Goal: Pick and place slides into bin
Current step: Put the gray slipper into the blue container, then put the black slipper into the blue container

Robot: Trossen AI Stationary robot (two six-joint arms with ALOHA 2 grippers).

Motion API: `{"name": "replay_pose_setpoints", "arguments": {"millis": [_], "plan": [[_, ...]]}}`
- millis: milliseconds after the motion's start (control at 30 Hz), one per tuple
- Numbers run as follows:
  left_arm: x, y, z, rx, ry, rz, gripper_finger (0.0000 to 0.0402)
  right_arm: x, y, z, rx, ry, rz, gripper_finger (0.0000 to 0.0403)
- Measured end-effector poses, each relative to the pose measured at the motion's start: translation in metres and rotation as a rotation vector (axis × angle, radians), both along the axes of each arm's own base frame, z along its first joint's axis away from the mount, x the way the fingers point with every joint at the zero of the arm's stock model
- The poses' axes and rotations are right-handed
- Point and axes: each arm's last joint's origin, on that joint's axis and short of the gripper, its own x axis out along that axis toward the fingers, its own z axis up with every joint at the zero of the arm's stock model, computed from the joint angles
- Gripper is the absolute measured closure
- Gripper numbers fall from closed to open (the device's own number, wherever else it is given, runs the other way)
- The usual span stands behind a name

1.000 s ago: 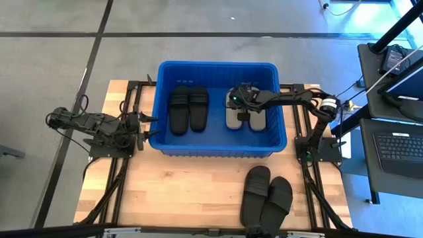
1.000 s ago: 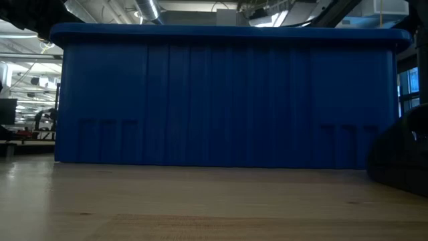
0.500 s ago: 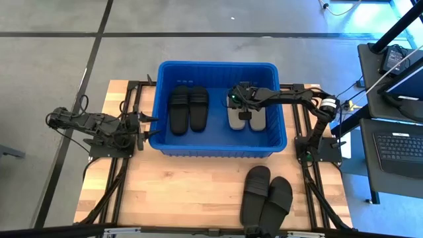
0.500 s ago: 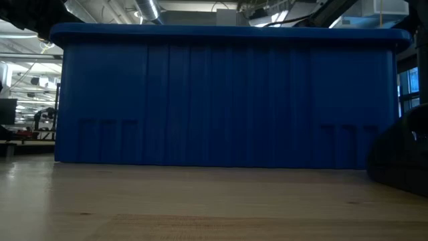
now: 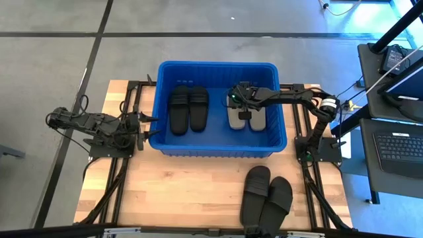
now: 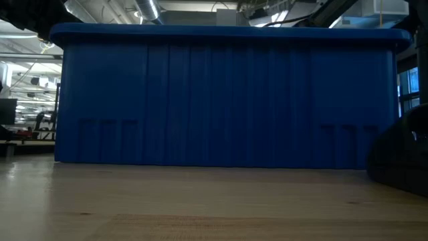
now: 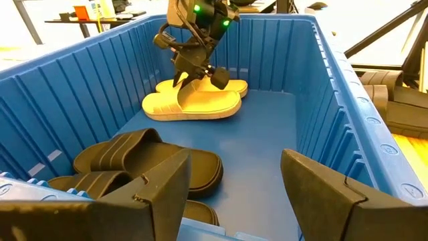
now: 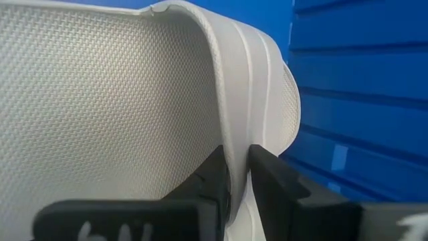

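Observation:
The blue bin (image 5: 218, 65) stands at the table's far middle. Two black slides (image 5: 188, 109) lie side by side on its floor at the left, two light grey slides (image 5: 246, 119) at the right. My right gripper (image 5: 242, 106) reaches down into the bin and is shut on a light slide (image 7: 194, 104). Two more black slides (image 5: 266, 196) lie on the table near its front edge. My left gripper (image 5: 147, 119) waits open just outside the bin's left wall, with nothing between its fingers. My right gripper pinches the light slide's strap (image 8: 235, 144) at its edge, one finger (image 8: 212, 179) on the footbed side under the strap and one (image 8: 271, 179) on its outer face. It slants down from the table's right. The slide's sole lies on the bin floor (image 7: 267, 134).
The bin's tall ribbed wall (image 6: 227, 100) fills the low view, with a black slide (image 6: 401, 154) at its right. Bare wooden table (image 5: 178, 188) lies in front of the bin. Desks with a laptop (image 5: 396, 149) stand beyond the right edge.

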Motion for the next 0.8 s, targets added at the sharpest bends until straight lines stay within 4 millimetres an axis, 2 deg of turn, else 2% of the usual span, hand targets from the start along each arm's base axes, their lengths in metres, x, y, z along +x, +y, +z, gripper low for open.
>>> {"name": "replay_pose_setpoints", "arguments": {"millis": [200,600,800], "plan": [[0.0,0.0,0.0,0.0,0.0,0.0,0.0175,0.0002,0.0007,-0.0002,0.022,-0.008,0.012,0.0306],[0.0,0.0,0.0,0.0,0.0,0.0,0.0175,0.0003,0.0013,0.0001,0.038,-0.014,0.019,0.0153],[0.0,0.0,0.0,0.0,0.0,-0.001,0.0175,-0.0024,0.0029,-0.0013,0.055,0.017,0.017,0.0121]]}}
